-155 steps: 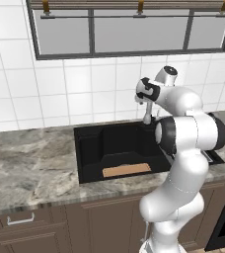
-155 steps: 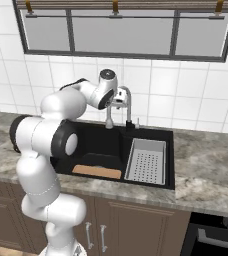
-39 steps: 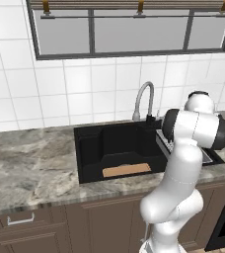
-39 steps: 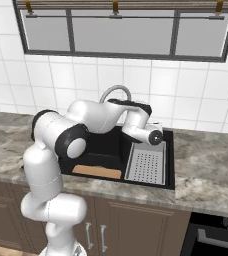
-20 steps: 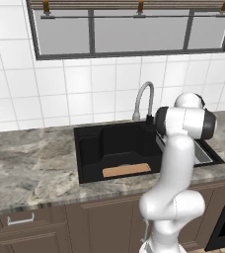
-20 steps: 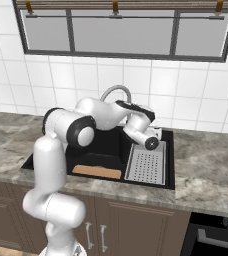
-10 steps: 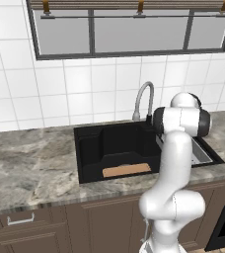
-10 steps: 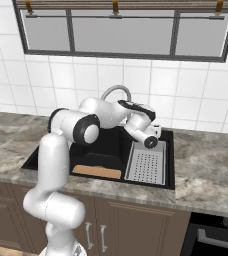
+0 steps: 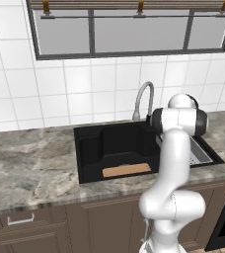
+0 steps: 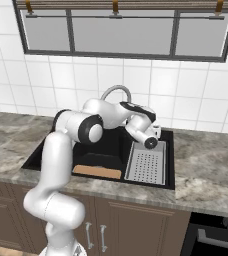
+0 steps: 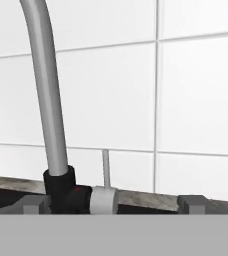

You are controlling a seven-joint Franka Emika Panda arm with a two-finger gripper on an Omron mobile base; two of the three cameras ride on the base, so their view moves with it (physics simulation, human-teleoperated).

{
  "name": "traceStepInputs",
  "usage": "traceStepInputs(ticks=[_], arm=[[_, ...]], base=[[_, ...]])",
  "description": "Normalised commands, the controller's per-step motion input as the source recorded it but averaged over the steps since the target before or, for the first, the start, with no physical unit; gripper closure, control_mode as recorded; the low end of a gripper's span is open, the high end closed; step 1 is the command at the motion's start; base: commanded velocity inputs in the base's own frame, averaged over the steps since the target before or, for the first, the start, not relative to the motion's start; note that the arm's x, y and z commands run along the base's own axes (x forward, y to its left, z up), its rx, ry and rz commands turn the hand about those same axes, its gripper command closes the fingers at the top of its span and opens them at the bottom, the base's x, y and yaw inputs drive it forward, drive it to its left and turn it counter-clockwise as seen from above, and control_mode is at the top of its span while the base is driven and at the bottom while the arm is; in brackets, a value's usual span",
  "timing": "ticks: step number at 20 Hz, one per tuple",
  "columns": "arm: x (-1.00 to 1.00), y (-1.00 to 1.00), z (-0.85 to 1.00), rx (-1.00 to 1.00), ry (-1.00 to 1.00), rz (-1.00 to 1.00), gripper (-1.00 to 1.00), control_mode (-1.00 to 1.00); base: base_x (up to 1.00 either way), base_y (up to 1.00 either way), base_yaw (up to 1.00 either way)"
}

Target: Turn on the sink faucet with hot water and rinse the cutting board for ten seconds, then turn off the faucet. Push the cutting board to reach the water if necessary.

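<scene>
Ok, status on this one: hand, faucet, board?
Hand open, empty, at the sink faucet base by its handle. No water running. Cutting board flat at the sink front, dry. Nothing in the way.

White square wall tiles point(image 9: 60, 94) rise behind my counter to a wide dark-framed window point(image 9: 134, 29), its panes frosted grey beneath a wooden blind rail point(image 10: 121, 5). The grey marbled stone countertop point(image 9: 30, 168) runs above dark brown cabinets point(image 10: 131, 230) with silver handles; a black oven point(image 10: 213, 235) stands at right.
</scene>
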Motion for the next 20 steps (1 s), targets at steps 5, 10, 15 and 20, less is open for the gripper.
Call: traceStepInputs(ticks=[5,10,15,20], arm=[[0.25,0.00,-0.04,0.00,0.00,0.00,-1.00,-1.00],[0.23,0.01,0.00,0.00,0.00,-0.01,-1.00,-1.00],[0.16,0.09,0.00,0.00,0.00,-0.03,-1.00,-1.00],[0.13,0.10,0.00,0.00,0.00,-0.03,-1.00,-1.00]], base=[[0.00,0.00,0.00],[0.00,0.00,0.00],[0.00,0.00,0.00],[0.00,0.00,0.00]])
